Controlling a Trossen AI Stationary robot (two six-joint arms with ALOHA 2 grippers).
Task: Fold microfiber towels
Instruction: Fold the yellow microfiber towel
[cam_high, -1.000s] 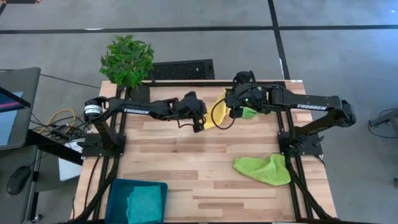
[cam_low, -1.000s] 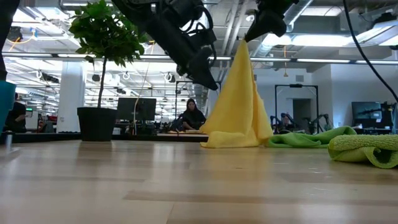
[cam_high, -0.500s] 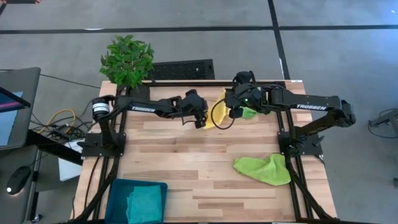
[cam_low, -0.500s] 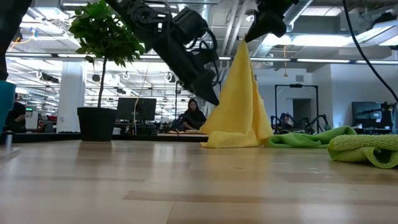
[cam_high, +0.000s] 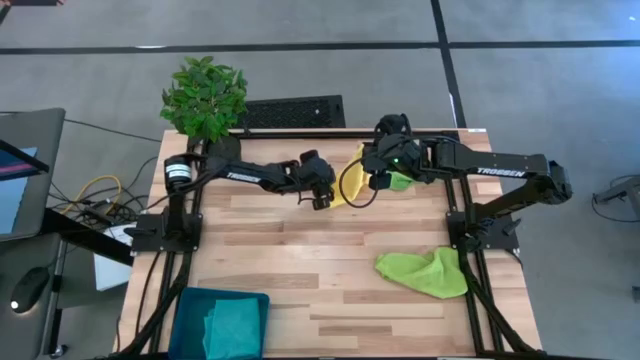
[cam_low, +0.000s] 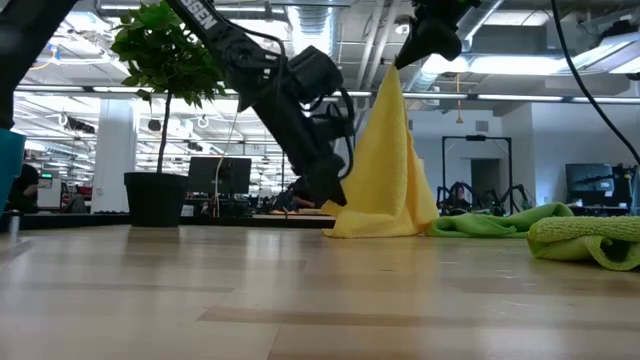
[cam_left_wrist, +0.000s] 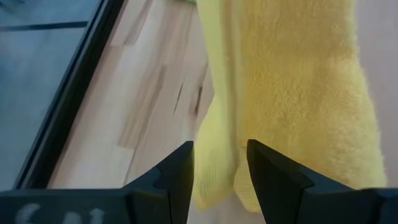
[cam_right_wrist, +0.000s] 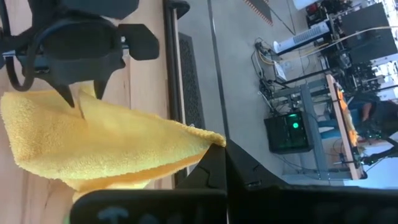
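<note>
Low view: right end effector (cam_low: 397, 62) pinching yellow towel (cam_low: 385, 165) by peak, hem draped on tabletop (cam_low: 300, 300) below; left end effector (cam_low: 330, 197), fingers spread, just beside hem.

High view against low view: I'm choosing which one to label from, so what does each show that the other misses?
Only the high view shows the teal towel lying in the tray at the near left corner.

Only the low view shows how the yellow towel hangs in a tall peak from the shut right end effector, its lower edge resting on the table.

Both show the left end effector beside the yellow towel, the plant, and lime green towels.
</note>
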